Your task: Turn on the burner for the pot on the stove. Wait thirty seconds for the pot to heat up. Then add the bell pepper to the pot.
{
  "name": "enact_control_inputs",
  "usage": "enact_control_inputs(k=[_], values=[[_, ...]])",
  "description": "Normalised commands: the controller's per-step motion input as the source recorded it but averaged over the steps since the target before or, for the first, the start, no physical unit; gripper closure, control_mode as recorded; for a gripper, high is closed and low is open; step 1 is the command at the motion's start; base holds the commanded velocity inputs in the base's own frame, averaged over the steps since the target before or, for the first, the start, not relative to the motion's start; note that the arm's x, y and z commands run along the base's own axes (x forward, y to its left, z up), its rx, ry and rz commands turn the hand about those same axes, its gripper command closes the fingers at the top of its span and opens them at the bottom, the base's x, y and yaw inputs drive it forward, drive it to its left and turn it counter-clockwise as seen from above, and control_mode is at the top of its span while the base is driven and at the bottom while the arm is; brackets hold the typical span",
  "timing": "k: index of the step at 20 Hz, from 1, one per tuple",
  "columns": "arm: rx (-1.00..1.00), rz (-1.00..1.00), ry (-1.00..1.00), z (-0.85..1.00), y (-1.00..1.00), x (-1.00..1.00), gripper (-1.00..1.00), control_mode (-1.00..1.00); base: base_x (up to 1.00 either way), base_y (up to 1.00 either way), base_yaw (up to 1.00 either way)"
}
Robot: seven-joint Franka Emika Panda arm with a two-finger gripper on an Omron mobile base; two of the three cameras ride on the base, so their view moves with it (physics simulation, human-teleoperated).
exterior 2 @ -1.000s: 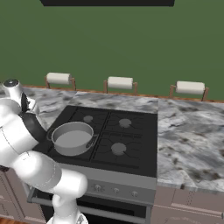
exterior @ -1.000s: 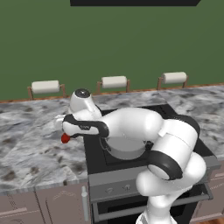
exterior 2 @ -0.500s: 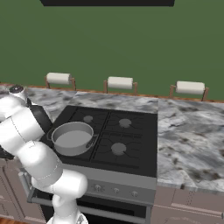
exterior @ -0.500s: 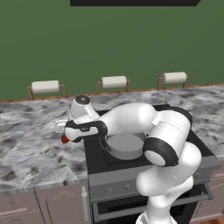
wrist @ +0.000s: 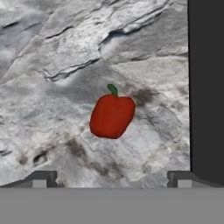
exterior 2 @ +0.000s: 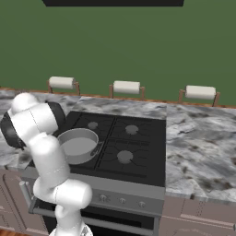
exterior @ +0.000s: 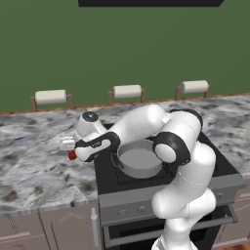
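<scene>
The red bell pepper (wrist: pixel 111 116) with its green stem lies on the marble counter, just left of the stove (exterior: pixel 222 163). My gripper (wrist: pixel 111 181) hangs over it, open, with the fingertips (wrist: pixel 39 179) wide apart and nothing between them. From the left base view the gripper (exterior: pixel 71 150) sits right above the bell pepper (exterior: pixel 72 156). The grey pot (exterior: pixel 139 158) stands on the front left burner with nothing in its pale inside. The pot (exterior 2: pixel 78 145) and stove (exterior 2: pixel 133 143) also show beside my arm.
The stove's black edge (wrist: pixel 205 87) runs along the right of the hand view. Three paper towel rolls (exterior: pixel 51 96) (exterior: pixel 127 91) (exterior: pixel 195 87) stand on holders at the back wall. Small knobs line the grey front panel (exterior: pixel 146 207). Marble counter (exterior: pixel 29 161) stretches left.
My arm has folded and its elbow has swung forward over the stove. The hand has stayed over the bell pepper, which has not moved.
</scene>
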Motion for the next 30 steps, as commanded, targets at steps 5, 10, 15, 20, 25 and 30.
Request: enact_control_inputs(k=[5,10,15,20,25,30], values=[[0.00,0.00,0.00,-0.18,0.25,0.33,-1.00,-1.00,0.00,0.00,0.00],[0.00,-0.02,0.00,-0.06,0.16,0.39,-1.00,-1.00,0.00,0.00,0.00],[0.00,0.00,0.00,-0.02,0.05,0.13,-1.00,-1.00,0.00,0.00,0.00],[0.00,0.00,0.00,0.00,0.00,0.00,-1.00,-1.00,0.00,0.00,0.00],[0.00,0.00,0.00,-0.04,-0.05,0.00,-1.00,-1.00,0.00,0.00,0.00],[0.00,0.00,0.00,-0.04,-0.07,0.00,-1.00,-1.00,0.00,0.00,0.00]])
